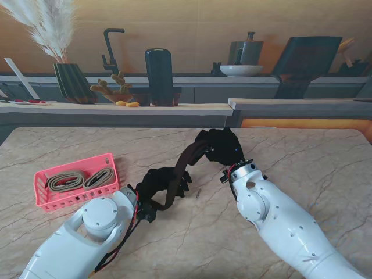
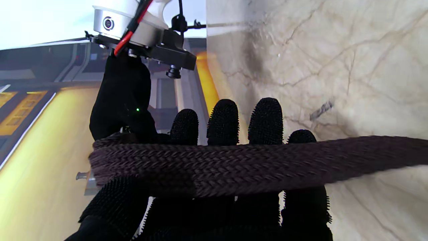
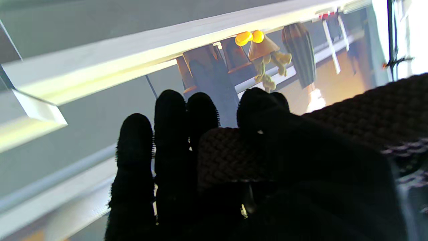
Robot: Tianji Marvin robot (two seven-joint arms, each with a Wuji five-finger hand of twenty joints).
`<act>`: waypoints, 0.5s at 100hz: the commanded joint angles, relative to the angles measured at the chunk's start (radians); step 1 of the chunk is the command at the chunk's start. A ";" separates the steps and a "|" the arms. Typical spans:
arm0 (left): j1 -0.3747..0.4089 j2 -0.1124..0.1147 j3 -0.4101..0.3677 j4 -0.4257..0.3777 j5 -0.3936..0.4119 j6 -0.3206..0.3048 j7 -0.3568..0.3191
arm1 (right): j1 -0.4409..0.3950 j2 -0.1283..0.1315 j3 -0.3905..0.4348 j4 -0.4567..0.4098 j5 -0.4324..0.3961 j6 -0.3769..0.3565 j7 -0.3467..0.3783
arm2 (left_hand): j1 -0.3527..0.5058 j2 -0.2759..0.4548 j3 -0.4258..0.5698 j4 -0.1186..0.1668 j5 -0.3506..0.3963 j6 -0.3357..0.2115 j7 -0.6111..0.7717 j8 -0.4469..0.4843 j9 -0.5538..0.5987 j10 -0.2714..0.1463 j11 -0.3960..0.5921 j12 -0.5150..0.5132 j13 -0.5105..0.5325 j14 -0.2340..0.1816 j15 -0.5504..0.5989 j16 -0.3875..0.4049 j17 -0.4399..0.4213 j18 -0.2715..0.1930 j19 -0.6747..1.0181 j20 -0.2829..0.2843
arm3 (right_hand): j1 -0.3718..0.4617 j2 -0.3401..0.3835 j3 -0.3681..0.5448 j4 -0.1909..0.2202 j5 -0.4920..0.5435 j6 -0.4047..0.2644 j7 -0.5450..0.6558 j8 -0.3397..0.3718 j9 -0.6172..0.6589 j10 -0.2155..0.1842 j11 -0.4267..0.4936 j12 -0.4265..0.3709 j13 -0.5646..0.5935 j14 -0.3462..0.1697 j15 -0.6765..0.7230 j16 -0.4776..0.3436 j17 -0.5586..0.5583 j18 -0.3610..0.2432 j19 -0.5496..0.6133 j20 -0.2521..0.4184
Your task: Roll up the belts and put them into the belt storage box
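A dark braided belt (image 1: pixel 187 160) stretches above the table between my two black-gloved hands. My left hand (image 1: pixel 161 187) holds its nearer end; in the left wrist view the belt (image 2: pixel 234 164) lies across the fingers (image 2: pixel 223 122) with the thumb pressed on it. Farther from me, my right hand (image 1: pixel 220 145) is shut on the other end; the right wrist view shows the belt (image 3: pixel 351 117) folded under the thumb. The pink storage box (image 1: pixel 40 195) sits at the left with two rolled tan belts (image 1: pixel 78 179) inside.
A raised ledge (image 1: pixel 116 107) runs along the table's far edge, carrying a vase, a dark holder and small ornaments. Bare marble table (image 1: pixel 314 157) lies to the right of my right arm.
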 commanded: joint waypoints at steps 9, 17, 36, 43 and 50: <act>-0.002 -0.012 0.025 0.023 0.024 -0.048 0.009 | -0.020 -0.036 0.001 -0.017 0.017 0.025 -0.004 | -0.094 0.248 0.122 0.008 -0.076 -0.009 -0.141 -0.021 -0.091 -0.027 -0.058 -0.049 -0.059 -0.048 -0.073 -0.011 -0.034 -0.024 -0.043 -0.016 | 0.000 0.124 0.018 -0.024 0.095 -0.051 0.059 0.013 0.068 -0.054 -0.010 0.010 -0.006 -0.036 -0.018 -0.013 -0.005 -0.022 0.001 -0.019; -0.002 -0.016 0.036 0.026 0.053 -0.066 0.042 | -0.023 -0.045 -0.002 -0.017 0.041 0.031 -0.009 | -0.092 0.248 0.121 0.008 -0.131 -0.004 -0.196 -0.043 -0.142 -0.030 -0.087 -0.062 -0.086 -0.054 -0.101 -0.010 -0.040 -0.031 -0.057 -0.010 | -0.002 0.129 0.010 -0.024 0.094 -0.062 0.058 0.020 0.072 -0.059 -0.017 0.012 -0.004 -0.042 -0.023 -0.012 -0.001 -0.029 -0.003 -0.017; -0.004 -0.032 0.061 0.042 0.167 -0.107 0.162 | -0.032 -0.074 -0.011 -0.023 0.136 0.041 -0.016 | -0.157 0.249 0.119 0.010 -0.286 0.011 -0.306 -0.106 -0.346 -0.012 -0.199 -0.135 -0.225 -0.051 -0.218 -0.043 -0.098 -0.037 -0.121 -0.007 | -0.006 0.139 -0.007 -0.023 0.089 -0.082 0.056 0.031 0.078 -0.071 -0.029 0.016 0.000 -0.056 -0.029 -0.010 0.006 -0.039 -0.008 -0.011; -0.005 -0.039 0.068 0.049 0.215 -0.112 0.209 | -0.035 -0.085 -0.016 -0.025 0.169 0.048 -0.017 | -0.196 0.249 0.117 0.012 -0.336 0.029 -0.341 -0.128 -0.435 0.005 -0.235 -0.164 -0.293 -0.051 -0.263 -0.064 -0.125 -0.038 -0.148 -0.007 | -0.005 0.140 -0.008 -0.022 0.088 -0.082 0.055 0.032 0.080 -0.071 -0.031 0.018 0.001 -0.055 -0.030 -0.009 0.008 -0.042 -0.009 -0.009; -0.008 -0.048 0.075 0.059 0.264 -0.119 0.268 | -0.037 -0.093 -0.021 -0.028 0.200 0.053 -0.016 | -0.224 0.249 0.121 0.013 -0.380 0.044 -0.370 -0.148 -0.514 0.017 -0.258 -0.189 -0.364 -0.050 -0.302 -0.086 -0.155 -0.045 -0.178 -0.013 | -0.006 0.142 -0.009 -0.021 0.087 -0.081 0.055 0.033 0.083 -0.069 -0.032 0.018 0.003 -0.055 -0.030 -0.008 0.010 -0.042 -0.010 -0.008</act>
